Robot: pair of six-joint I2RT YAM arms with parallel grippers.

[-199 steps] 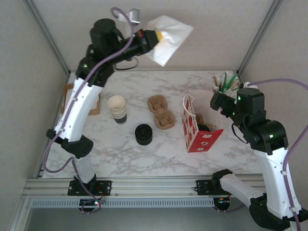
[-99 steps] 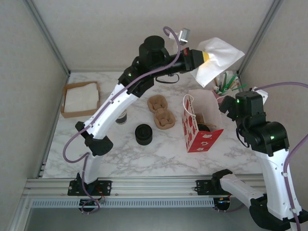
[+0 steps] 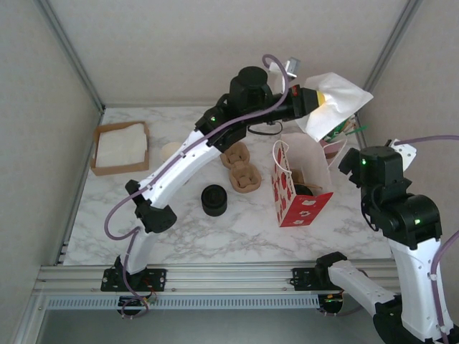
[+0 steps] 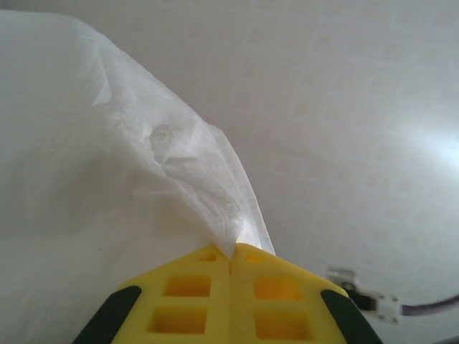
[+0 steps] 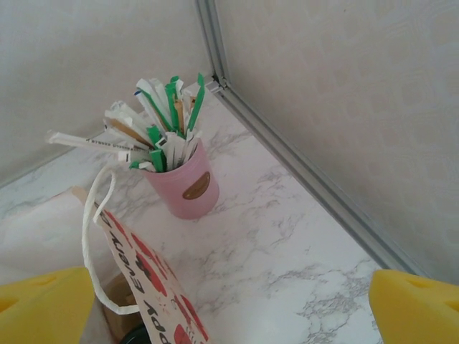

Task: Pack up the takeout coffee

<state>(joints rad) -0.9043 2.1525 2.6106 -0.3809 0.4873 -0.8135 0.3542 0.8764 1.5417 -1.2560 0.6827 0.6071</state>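
Takeout coffee (image 3: 304, 190) inside bag (image 3: 285, 195), well below left pincer (image 3: 320, 100) (clenched on napkin (image 3: 344, 97))

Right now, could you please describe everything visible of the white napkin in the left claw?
The white napkin is a thin, crinkled, slightly translucent paper sheet, held up in the air and fanning out loosely. One corner is pinched between the shut yellow pads of the left claw; nothing else seems to touch it. From above, it lies just beyond the open red-and-white bag.
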